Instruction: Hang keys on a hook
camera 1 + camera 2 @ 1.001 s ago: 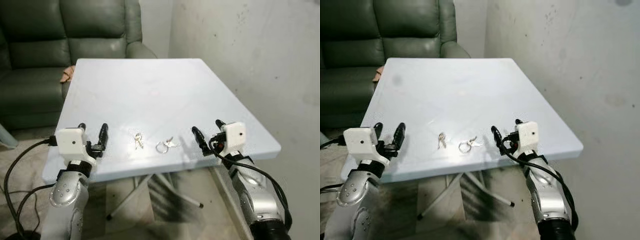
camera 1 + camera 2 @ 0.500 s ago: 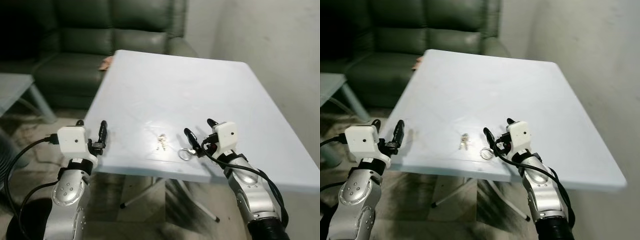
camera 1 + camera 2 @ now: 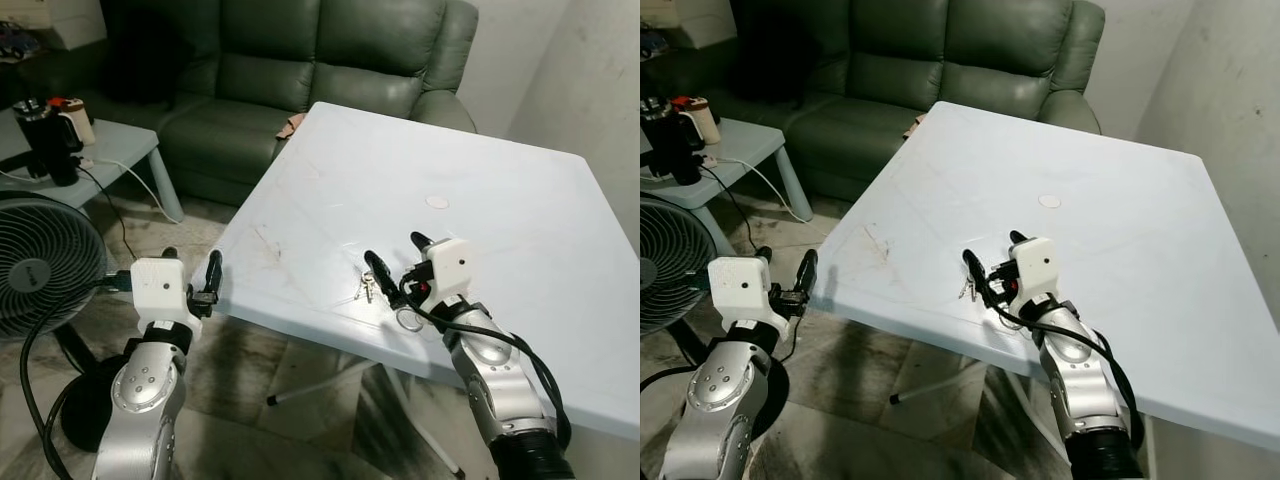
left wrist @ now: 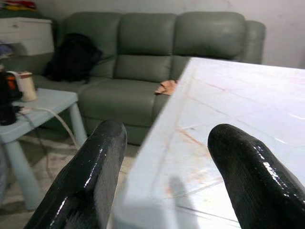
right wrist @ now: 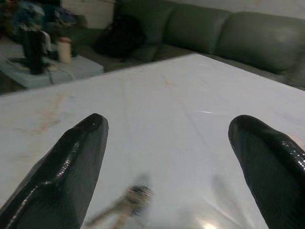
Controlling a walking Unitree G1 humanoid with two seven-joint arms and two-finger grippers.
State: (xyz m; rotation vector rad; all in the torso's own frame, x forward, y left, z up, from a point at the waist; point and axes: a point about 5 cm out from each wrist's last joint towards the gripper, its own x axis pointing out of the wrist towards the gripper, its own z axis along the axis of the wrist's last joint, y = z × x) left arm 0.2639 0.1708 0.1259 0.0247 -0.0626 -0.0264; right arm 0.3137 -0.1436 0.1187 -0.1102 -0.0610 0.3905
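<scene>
The keys lie flat on the white table, close to its near edge, a small bunch whose long axis runs roughly from the near edge toward the sofa side; in the right wrist view they are a blur just below and between the two fingers, so which end points where I can't quite call. Just beside them, toward the robot, a metal key ring sits a little in from the edge of the table, partly tucked under the right arm.

The right pincer hovers right over the bunch, fingers spread wide with nothing between them, one tip almost above the keys, the other further in over the table. Its silver forearm rises from below, wrist bent forward over the edge.

The left pincer is well apart, held off the table's left corner, fingers parted and empty, forearm upright, pointing along the table's edge toward the green sofa.

Left of the robot stand a fan and a low side table with a dark mug.
</scene>
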